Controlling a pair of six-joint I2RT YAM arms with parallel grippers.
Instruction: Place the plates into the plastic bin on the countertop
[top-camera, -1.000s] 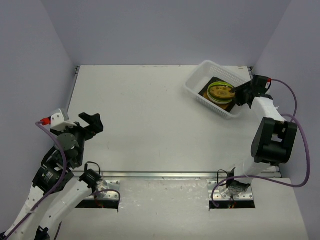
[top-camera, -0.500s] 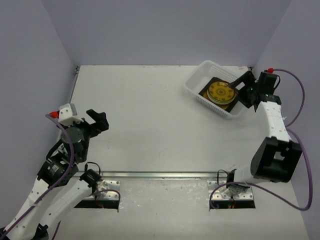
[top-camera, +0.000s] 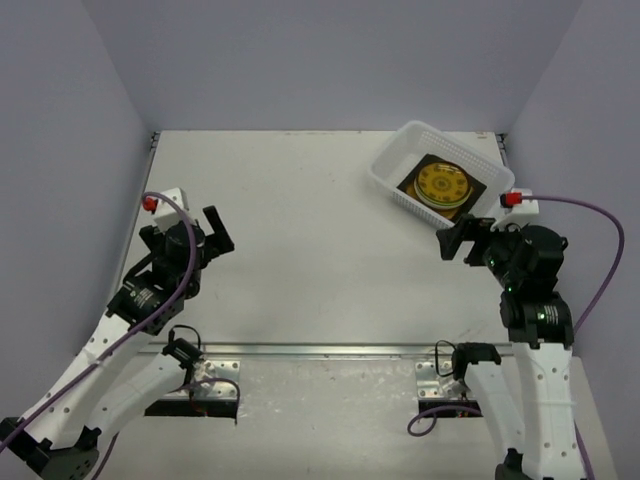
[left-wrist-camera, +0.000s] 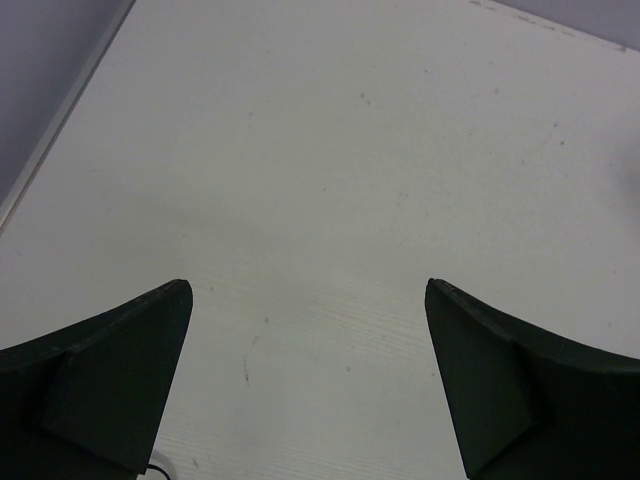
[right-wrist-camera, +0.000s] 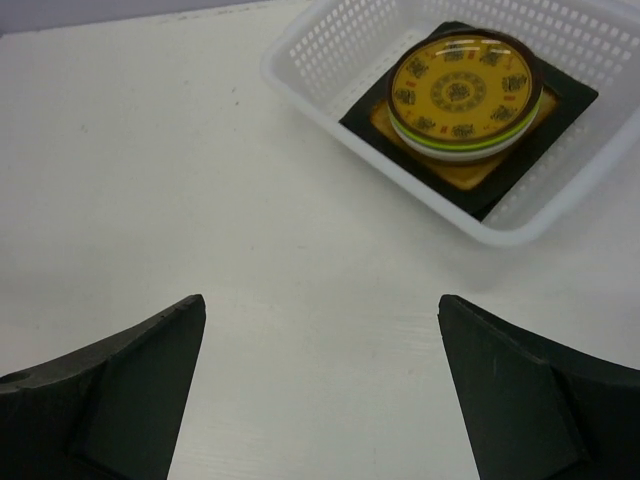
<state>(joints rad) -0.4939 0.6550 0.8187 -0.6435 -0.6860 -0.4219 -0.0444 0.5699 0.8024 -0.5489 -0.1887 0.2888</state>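
One plastic bin (top-camera: 392, 152), far right, holds one stack of plates (top-camera: 441, 184) — yellow-patterned round atop amber square; left gripper (left-wrist-camera: 305, 290) and right gripper (right-wrist-camera: 320, 300) gape wide, empty.

Round plates stacked under a yellow patterned dish (top-camera: 443, 184) sit level on a dark-rimmed amber square plate (right-wrist-camera: 462, 176) inside the white slotted plastic basket (top-camera: 388, 152), far right on the white bench (top-camera: 300, 230).

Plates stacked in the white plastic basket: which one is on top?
The round yellow patterned plate; only edges show of the lime-green plate and dark-rimmed square amber plate beneath it.
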